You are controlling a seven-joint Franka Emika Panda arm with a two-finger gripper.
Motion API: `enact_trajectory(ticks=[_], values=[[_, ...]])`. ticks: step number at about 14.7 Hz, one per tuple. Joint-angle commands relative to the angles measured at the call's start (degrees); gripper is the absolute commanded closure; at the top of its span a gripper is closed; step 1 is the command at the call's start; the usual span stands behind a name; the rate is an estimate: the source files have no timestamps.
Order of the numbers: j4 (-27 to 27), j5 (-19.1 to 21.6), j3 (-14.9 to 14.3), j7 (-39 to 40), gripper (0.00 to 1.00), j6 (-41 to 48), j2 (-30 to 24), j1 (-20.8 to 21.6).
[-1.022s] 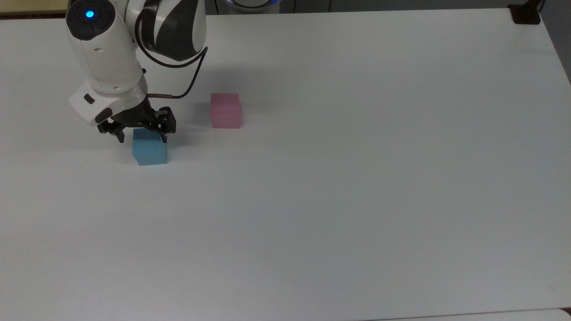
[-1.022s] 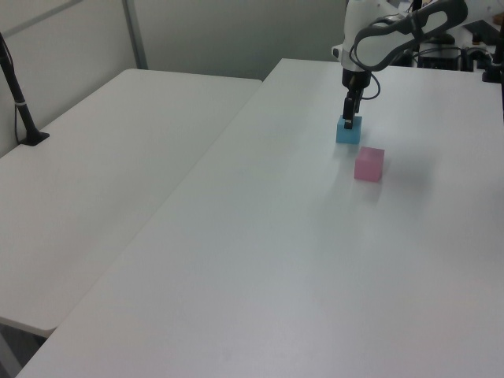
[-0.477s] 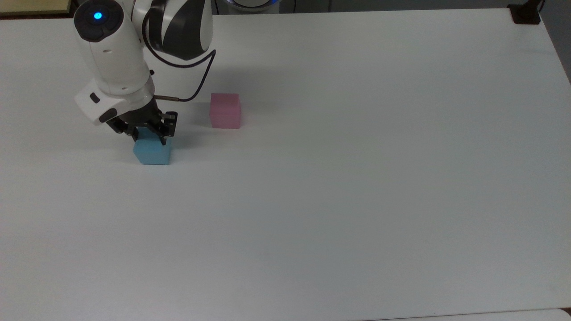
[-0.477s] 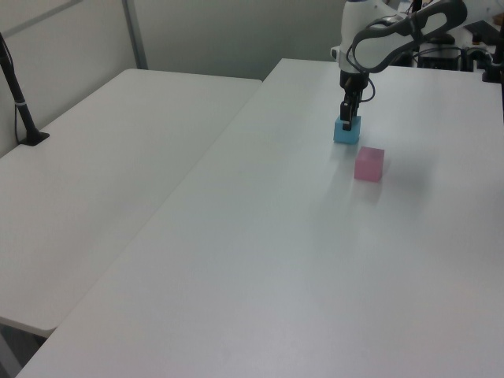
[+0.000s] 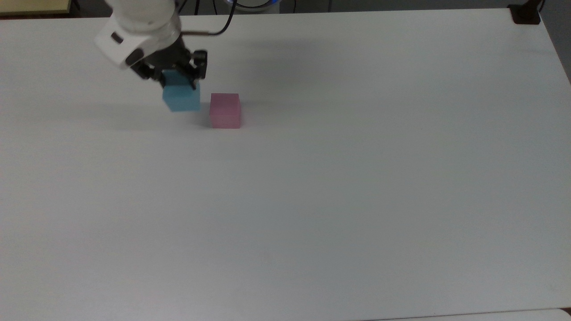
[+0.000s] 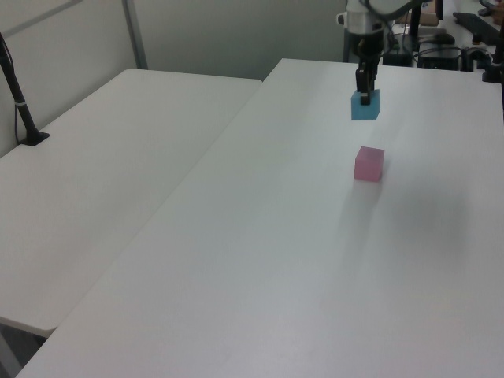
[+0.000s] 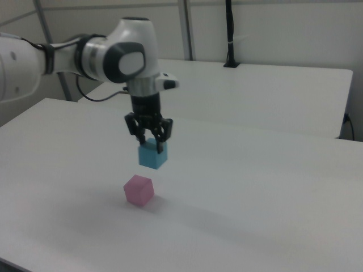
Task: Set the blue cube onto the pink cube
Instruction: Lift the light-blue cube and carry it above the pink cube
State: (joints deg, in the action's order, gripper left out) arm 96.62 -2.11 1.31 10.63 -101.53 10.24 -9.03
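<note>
My gripper (image 5: 175,80) (image 6: 364,93) (image 7: 151,145) is shut on the blue cube (image 5: 182,99) (image 6: 365,106) (image 7: 152,157) and holds it in the air above the white table (image 5: 339,178). The pink cube (image 5: 225,110) (image 6: 368,163) (image 7: 139,190) rests on the table. In the right view the blue cube hangs a little above the pink cube and slightly to the right view's right. In the top view it appears just to the pink cube's left.
A second white table (image 6: 102,165) (image 7: 272,93) stands beside this one. A black post (image 6: 20,102) (image 7: 229,34) rises from it. A dark mount (image 5: 525,14) sits at the top view's upper right corner.
The gripper closed on the blue cube on the table, then lifted it and carried it toward the pink cube. The pink cube has not moved.
</note>
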Motion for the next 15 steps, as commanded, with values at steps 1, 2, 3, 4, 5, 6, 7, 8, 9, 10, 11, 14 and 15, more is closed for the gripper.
enact_trajectory(ticks=[1, 2, 3, 4, 5, 6, 7, 8, 9, 10, 11, 14, 15], values=[[6.28, -0.18, 1.68, -1.40, 0.47, 1.34, -4.70, 0.33], [8.13, -0.09, 1.94, -1.75, 0.47, 0.72, -5.49, 0.42], [10.06, -0.09, 2.29, -2.45, 0.47, -0.93, -6.37, 0.42], [12.34, -0.09, 2.47, -3.50, 0.47, -2.95, -7.42, 0.42], [14.54, -0.09, 2.82, -4.73, 0.47, -5.50, -7.95, 0.50], [15.87, -0.09, 3.43, -6.05, 0.47, -8.57, -7.87, 0.59], [16.84, -0.09, 3.79, -7.19, 0.47, -10.77, -7.78, 0.59], [17.63, -0.27, 3.97, -7.99, 0.47, -11.75, -7.70, 0.68], [17.99, -0.27, 4.14, -8.26, 0.47, -12.02, -7.70, 0.94], [18.08, -0.35, 4.23, -8.44, 0.47, -12.11, -7.61, 1.03], [18.08, -0.27, 4.23, -8.52, 0.47, -12.29, -7.61, 1.12], [18.08, -0.35, 4.23, -8.52, 0.47, -13.42, -6.82, 2.17], [17.99, -0.35, 4.23, -8.52, 0.46, -14.13, -6.38, 2.26]])
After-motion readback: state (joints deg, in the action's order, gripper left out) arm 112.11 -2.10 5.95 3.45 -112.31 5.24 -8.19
